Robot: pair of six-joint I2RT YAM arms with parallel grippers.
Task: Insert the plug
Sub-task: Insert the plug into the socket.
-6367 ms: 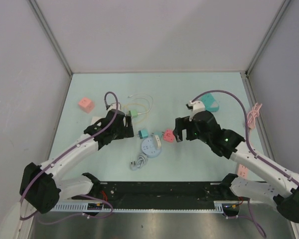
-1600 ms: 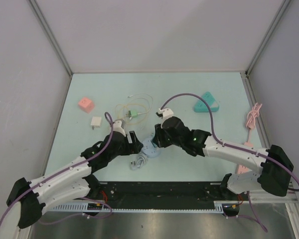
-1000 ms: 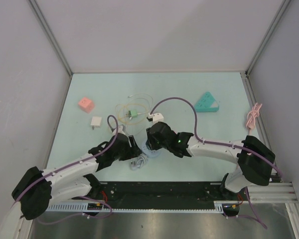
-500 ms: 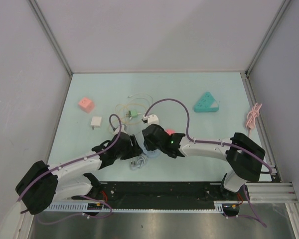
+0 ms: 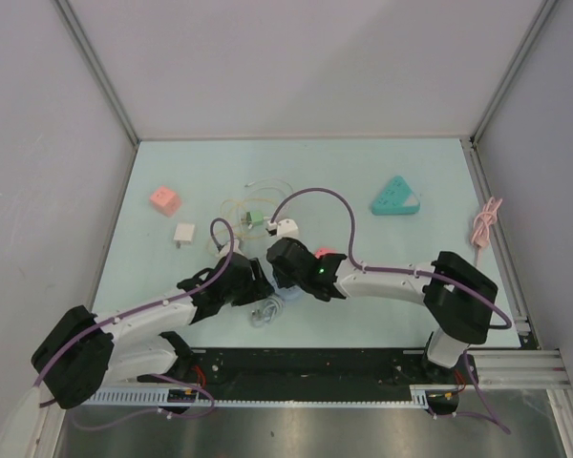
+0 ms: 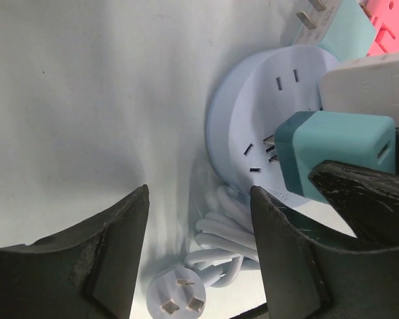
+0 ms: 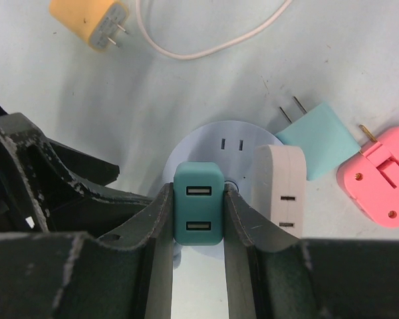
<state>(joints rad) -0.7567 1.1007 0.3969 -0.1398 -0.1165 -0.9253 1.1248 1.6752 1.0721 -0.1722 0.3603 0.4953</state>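
Note:
My right gripper (image 7: 198,193) is shut on a teal two-port USB plug (image 7: 198,205), held upright just off the face of a round pale-blue socket (image 7: 233,133). In the left wrist view the plug (image 6: 332,153) has its base just off the socket's face (image 6: 253,113), and its prongs show in the gap. My left gripper (image 6: 199,199) stands open at the socket's left edge, above the socket's coiled white cord (image 6: 219,239), and holds nothing. From above, both grippers (image 5: 258,284) (image 5: 282,277) meet over the socket and hide most of it.
A beige adapter (image 7: 279,193) stands in the socket's right side. A flat teal plug (image 7: 316,136) and a pink plug (image 7: 382,176) lie just beyond. An orange charger (image 7: 96,20) lies far left. Farther off are a pink cube (image 5: 164,199), a white cube (image 5: 183,234) and a teal triangular strip (image 5: 395,197).
The right arm has carried the teal plug left and down to the round socket, uncovering the pink plug. The left gripper has crept closer to the socket and narrowed slightly.

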